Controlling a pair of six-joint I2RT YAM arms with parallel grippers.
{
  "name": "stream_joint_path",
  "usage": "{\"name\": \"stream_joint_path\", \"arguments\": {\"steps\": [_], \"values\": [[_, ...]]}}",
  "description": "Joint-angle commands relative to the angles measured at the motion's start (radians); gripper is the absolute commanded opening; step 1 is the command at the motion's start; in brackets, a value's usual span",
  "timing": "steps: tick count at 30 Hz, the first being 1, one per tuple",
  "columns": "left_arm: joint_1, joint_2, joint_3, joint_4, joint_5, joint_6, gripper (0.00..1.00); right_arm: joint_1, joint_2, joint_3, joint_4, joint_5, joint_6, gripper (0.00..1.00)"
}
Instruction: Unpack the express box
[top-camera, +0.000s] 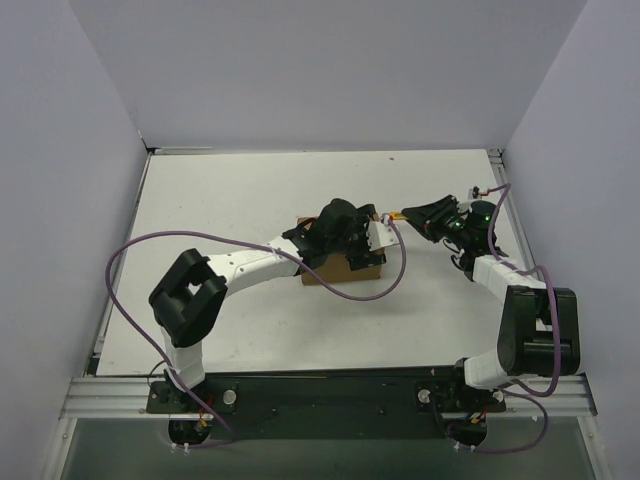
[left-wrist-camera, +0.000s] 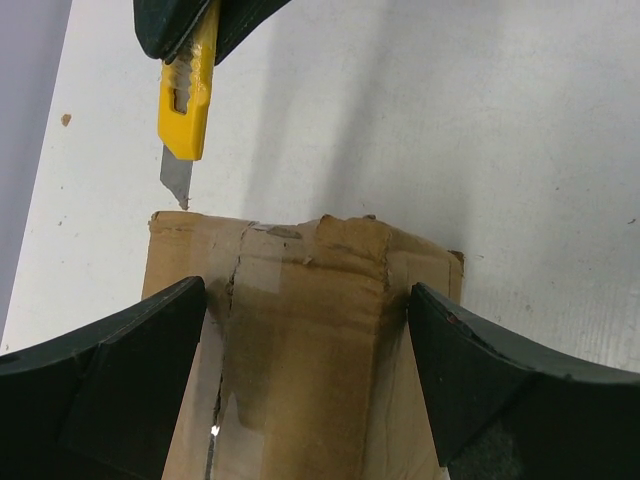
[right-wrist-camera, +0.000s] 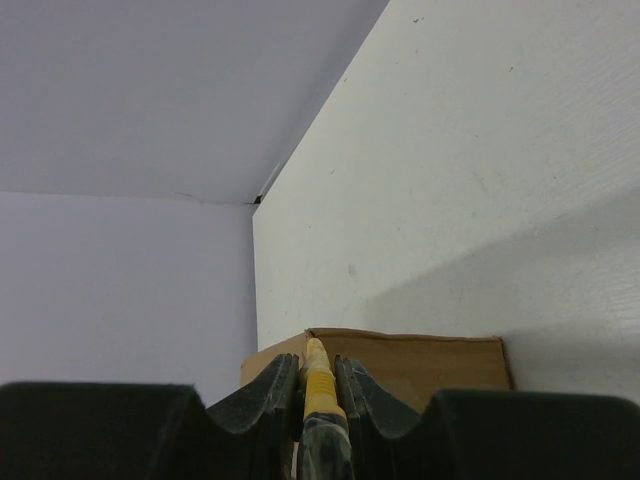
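The express box (top-camera: 345, 274) is a brown cardboard carton in the middle of the table, mostly hidden under my left arm in the top view. In the left wrist view its taped top (left-wrist-camera: 310, 340) shows a split along the tape's left side. My left gripper (left-wrist-camera: 307, 292) hangs open just over that top, one finger on each side of the tape. My right gripper (right-wrist-camera: 317, 375) is shut on a yellow utility knife (right-wrist-camera: 320, 385). The knife's bare blade (left-wrist-camera: 175, 180) points at the box's far edge, just short of the cardboard.
The white table (top-camera: 230, 200) is walled in by pale panels at the back and on both sides. A purple cable (top-camera: 395, 270) loops beside the box on the right. The arms' bases sit on a black rail (top-camera: 330, 395) at the near edge.
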Motion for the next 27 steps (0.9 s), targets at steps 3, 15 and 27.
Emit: {"name": "stream_joint_path", "arguments": {"steps": [3,15,27], "values": [[0.003,0.013,0.050,0.011,0.001,-0.024,0.92,-0.007,-0.012,0.024,0.057,-0.016,-0.022,0.00],[0.005,0.050,0.080,0.031,-0.036,-0.037,0.91,0.011,-0.025,0.009,0.014,-0.058,-0.016,0.00],[0.005,0.030,0.050,0.023,-0.019,-0.043,0.90,-0.046,0.004,0.039,0.046,-0.022,0.006,0.00]]}}
